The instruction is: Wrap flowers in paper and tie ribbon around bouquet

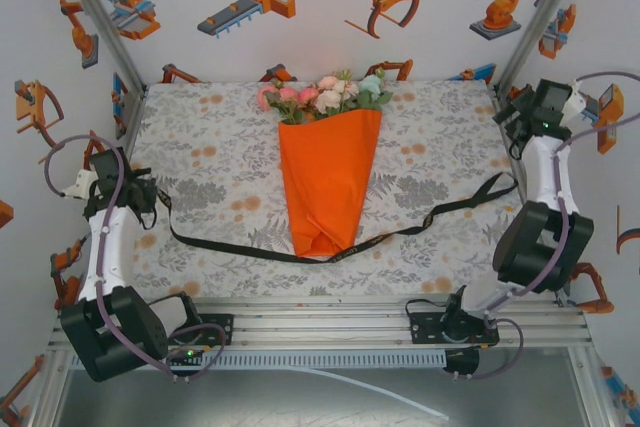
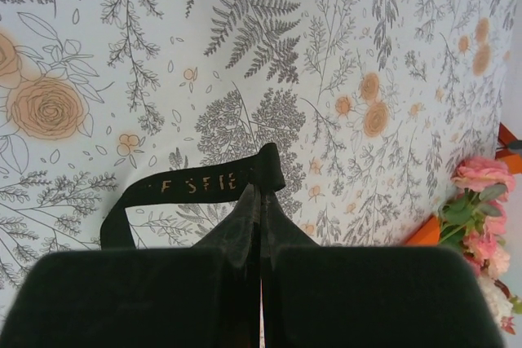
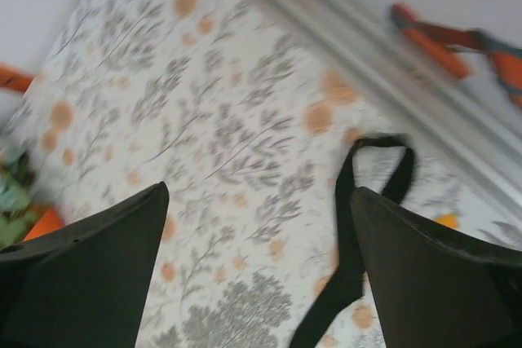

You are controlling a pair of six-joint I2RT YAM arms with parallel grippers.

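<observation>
The bouquet lies in the middle of the table, an orange paper (image 1: 328, 179) cone with its narrow end toward me and the pink, white and mint flowers (image 1: 325, 95) at the far end. The black ribbon (image 1: 230, 250) runs across the table and crosses the cone's narrow end. My left gripper (image 1: 150, 195) at the left is shut on one ribbon end (image 2: 196, 181) with gold lettering, pinched at the fingertips (image 2: 261, 197). My right gripper (image 1: 515, 112) hangs open at the far right. Below it the other ribbon end (image 3: 371, 173) lies looped on the cloth, free of its fingers (image 3: 408, 250).
The floral tablecloth (image 1: 220, 147) covers the table. Aluminium frame posts (image 1: 520, 37) stand at the back corners and a rail (image 1: 330, 322) runs along the near edge. In the left wrist view the flowers (image 2: 481, 201) and a bit of orange paper (image 2: 424, 235) sit at the right.
</observation>
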